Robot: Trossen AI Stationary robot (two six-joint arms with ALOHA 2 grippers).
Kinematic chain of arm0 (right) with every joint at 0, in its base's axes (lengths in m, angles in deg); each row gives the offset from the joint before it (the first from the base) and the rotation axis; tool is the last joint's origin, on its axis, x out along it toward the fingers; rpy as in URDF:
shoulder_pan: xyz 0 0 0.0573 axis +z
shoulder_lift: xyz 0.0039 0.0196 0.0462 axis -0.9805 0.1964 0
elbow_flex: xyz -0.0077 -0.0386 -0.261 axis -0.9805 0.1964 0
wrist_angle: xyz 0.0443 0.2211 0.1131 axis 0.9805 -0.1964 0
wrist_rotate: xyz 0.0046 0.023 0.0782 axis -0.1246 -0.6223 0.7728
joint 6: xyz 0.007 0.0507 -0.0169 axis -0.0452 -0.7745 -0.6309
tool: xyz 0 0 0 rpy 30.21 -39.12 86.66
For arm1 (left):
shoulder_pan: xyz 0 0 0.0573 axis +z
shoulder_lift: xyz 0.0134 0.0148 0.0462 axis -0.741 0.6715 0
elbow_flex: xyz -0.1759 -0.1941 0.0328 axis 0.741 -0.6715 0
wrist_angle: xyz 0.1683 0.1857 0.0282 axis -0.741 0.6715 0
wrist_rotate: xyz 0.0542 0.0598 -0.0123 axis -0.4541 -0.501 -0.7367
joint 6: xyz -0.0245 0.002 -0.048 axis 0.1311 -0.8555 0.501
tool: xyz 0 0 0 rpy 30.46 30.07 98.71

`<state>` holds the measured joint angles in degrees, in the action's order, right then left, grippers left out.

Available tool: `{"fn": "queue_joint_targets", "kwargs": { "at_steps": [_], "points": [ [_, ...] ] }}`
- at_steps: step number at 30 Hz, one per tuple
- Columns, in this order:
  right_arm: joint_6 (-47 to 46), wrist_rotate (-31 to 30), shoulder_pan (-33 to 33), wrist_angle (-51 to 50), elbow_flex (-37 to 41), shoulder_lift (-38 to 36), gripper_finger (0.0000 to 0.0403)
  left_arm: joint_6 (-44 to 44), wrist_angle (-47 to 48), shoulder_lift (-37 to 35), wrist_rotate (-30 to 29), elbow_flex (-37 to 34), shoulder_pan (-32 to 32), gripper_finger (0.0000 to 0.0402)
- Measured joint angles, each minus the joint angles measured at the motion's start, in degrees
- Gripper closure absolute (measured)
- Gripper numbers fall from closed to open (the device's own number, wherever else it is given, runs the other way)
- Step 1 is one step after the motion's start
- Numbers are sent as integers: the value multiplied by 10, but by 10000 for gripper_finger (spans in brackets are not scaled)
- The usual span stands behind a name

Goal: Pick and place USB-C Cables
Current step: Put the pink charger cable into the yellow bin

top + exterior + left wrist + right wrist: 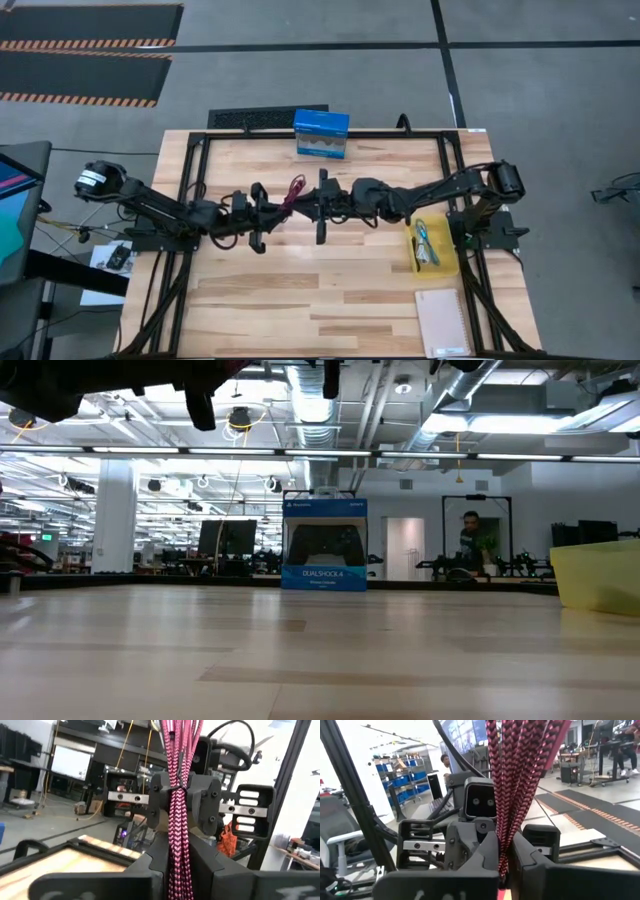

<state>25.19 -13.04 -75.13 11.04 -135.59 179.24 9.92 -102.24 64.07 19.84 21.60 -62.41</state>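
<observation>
The maroon-red braided USB-C cable bundle [293,192] hangs in the air above the table's middle, between my two grippers. My left gripper [274,207] comes from the table's left and my right gripper [309,204] from the right; both are shut on the bundle. A thin black tie [175,787] binds its strands. A teal cable [423,238] lies in the yellow bin [449,268]. I cannot make out the black and white cables. My left gripper pinches the maroon bundle [178,851] between its two fingers [207,865], just below the black tie, coming level from the table's left, fingers across the strands. The bundle is lifted clear of the table. My right gripper pinches the same bundle at a narrow bunched part [503,856] between its two fingers [530,862], coming level from the table's right. The strands [520,765] fan out beyond the fingers. Nothing of the cable rests on the table.
A blue game-controller box [321,133] [324,545] stands upright at the far edge. The yellow bin [598,575] sits by the right edge, a spiral notebook [443,322] near of it. Bare wood [300,300] lies in front of the arms. A person [478,540] stands in the room behind.
</observation>
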Motion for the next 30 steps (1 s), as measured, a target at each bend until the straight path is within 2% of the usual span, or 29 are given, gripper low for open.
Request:
{"fn": "queue_joint_targets", "kwargs": {
  "at_steps": [3,9,14,19,23,26,30],
  "points": [
    [-1,1,-5,-6,0,0,392,16,35,0,-2,0,-4,346],
    [1,-13,-28,-54,0,-37,392,42,96,1,1,-1,-12,272],
    [-13,-15,-50,-151,-1,-90,392,87,137,1,11,-1,-12,228],
    [-69,-39,-57,-413,-1,-162,392,156,232,1,17,-1,-18,220],
    [-152,-54,-55,-631,-1,-216,392,184,298,1,6,-1,-28,226],
    [-232,-56,-39,-756,-1,-249,392,184,301,1,-4,-1,-28,230],
    [-343,-72,13,-868,-1,-281,394,164,285,1,-4,-1,-27,232]
  ]
}}
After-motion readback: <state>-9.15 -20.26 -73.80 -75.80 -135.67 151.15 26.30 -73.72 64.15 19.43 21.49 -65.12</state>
